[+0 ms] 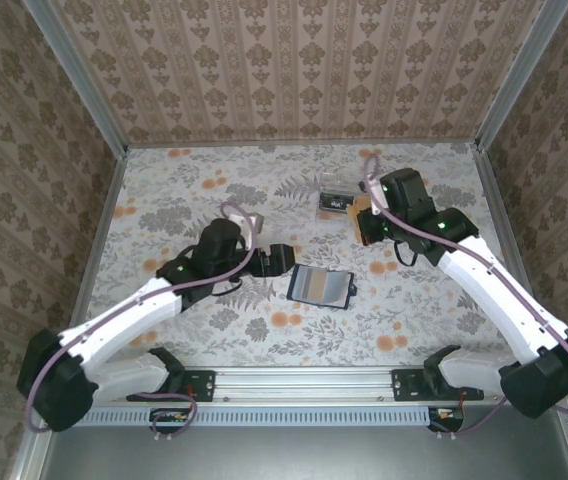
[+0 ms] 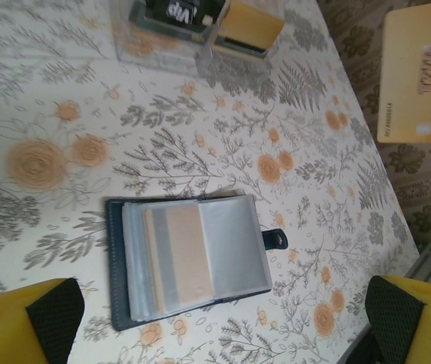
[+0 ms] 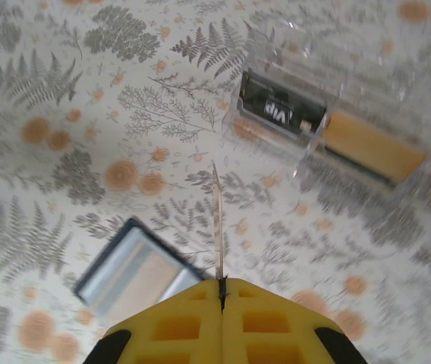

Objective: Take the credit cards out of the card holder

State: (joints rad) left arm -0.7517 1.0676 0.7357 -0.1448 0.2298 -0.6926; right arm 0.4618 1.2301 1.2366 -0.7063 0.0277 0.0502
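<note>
Card holder (image 2: 231,246) lies open and flat on the table (image 1: 164,200) with its sleeves up. The left gripper (image 2: 219,322) hovers just beside the holder, jaws spread wide and holding nothing. The right gripper (image 3: 221,292) hangs beyond the holder, pinched tight on a loose card (image 3: 217,220) that it carries edge-on. The clear box (image 3: 337,114), already holding black and tan things, sits near that gripper, on the far side of the holder. A sleeved card (image 2: 185,262) shows tan through the plastic. The small tab (image 2: 274,240) sticks out from the holder's edge. The step in hand looks like dropping the loose card at the box. To do it well, the card should be brought over the box opening and kept level before letting go. Meanwhile the left fingers could press a bare part of the holder, off the sleeves, so it stays flat for the sleeved card's removal.
</note>
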